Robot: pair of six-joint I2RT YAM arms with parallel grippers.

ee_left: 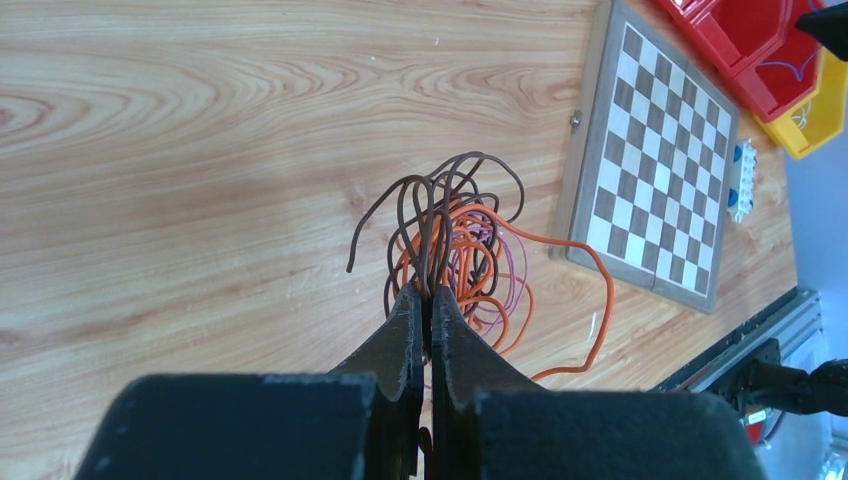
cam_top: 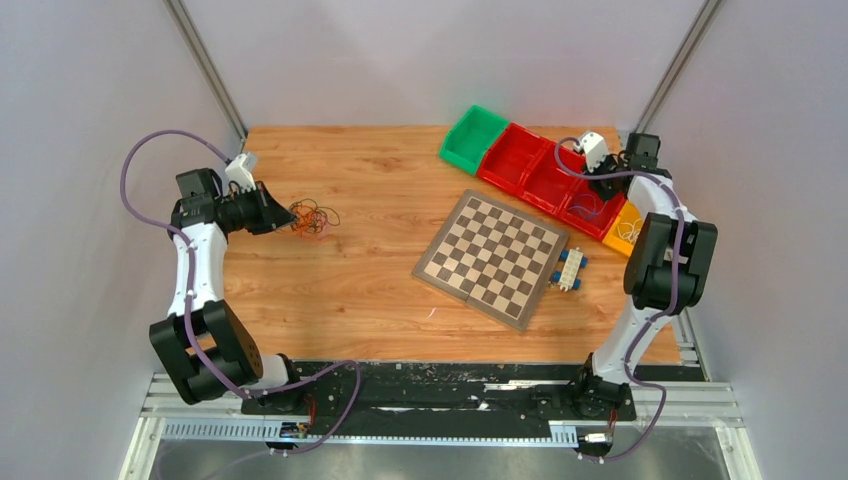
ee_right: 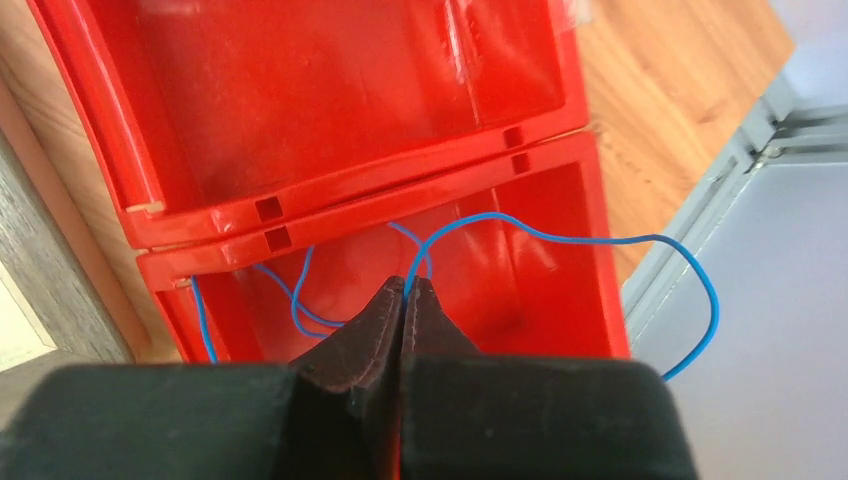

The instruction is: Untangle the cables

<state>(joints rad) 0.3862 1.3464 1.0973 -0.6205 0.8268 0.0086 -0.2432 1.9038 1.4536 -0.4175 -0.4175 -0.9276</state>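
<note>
**2 ARMS, 2 WIRES: BOTH MY GRIPS PINCHED TIGHT AT OPPOSITE ENDS OF THE TABLE**

At the left side of the wooden table (cam_top: 350, 290), my left gripper (ee_left: 428, 292) has its jaws closed to a sliver on the dark brown strands of the cables (ee_left: 455, 230). The tangle of brown, orange and pale purple loops bunches right at my fingertips. 1 orange strand swings out wide toward the chessboard (ee_left: 660, 160). From above, the cables (cam_top: 312, 217) sit just beyond my left gripper (cam_top: 285, 214), well apart from the chessboard (cam_top: 492, 258). I cannot tell whether the bundle rests on the wood or hangs just clear of it.

At the far right corner, my right gripper (ee_right: 407, 285) is clamped just as tightly on a thin blue wire (ee_right: 560, 240). It reaches down into a red bin (ee_right: 590, 300). The wire loops out over the bin's wall on 1 side and trails along its floor on the other. Overhead, my right gripper (cam_top: 603, 190) stands over that red bin (cam_top: 580, 222), with a yellow bin (cam_top: 627, 228) just beside it in the row.
</note>
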